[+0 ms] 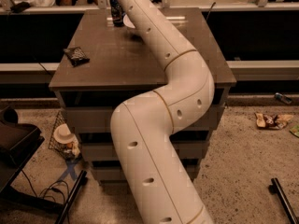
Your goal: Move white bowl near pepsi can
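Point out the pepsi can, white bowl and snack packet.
pepsi can (117,13), camera view, its blue side.
white bowl (129,22), camera view, its visible rim.
snack packet (76,55), camera view, its middle.
gripper: out of view, past top edge.

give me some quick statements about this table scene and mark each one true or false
1. The pepsi can stands upright near the far edge of the table. True.
2. The snack packet lies on the floor. False: it lies flat on the table's left part.
3. The white bowl sits just right of the pepsi can, mostly hidden behind the arm. True.
4. The pincer hangs in plain view over the table's middle. False: the arm runs out past the top edge and the pincer is out of view.
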You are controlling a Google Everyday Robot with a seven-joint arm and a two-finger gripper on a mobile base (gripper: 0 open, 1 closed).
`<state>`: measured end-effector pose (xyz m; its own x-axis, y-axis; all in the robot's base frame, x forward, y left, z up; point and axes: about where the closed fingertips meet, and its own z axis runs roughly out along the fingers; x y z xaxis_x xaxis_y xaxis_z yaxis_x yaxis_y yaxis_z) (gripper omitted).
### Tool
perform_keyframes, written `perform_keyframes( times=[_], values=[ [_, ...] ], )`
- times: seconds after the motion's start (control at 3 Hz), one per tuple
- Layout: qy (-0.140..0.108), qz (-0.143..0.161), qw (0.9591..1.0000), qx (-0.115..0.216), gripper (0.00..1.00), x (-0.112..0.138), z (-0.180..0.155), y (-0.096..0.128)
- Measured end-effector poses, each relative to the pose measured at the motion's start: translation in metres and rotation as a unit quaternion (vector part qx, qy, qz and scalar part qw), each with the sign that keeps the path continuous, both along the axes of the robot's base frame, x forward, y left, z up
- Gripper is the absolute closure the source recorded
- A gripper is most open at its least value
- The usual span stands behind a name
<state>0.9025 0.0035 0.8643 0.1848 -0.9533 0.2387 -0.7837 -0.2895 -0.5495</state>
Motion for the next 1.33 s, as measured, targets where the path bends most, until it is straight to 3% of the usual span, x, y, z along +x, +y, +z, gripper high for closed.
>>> perform_keyframes(
  times=[0.33,0.67,1.0,1.33],
  values=[
    [0.002,0.000,1.0000,-0.001,0.59,0.001,-0.004,0.000],
    [0.004,0.000,1.0000,-0.002,0.28,0.002,-0.010,0.000],
    [0.006,0.000,1.0000,-0.002,0.05,0.003,-0.013,0.000],
    [0.007,0.000,1.0000,-0.003,0.00,0.004,-0.016,0.000]
  ],
)
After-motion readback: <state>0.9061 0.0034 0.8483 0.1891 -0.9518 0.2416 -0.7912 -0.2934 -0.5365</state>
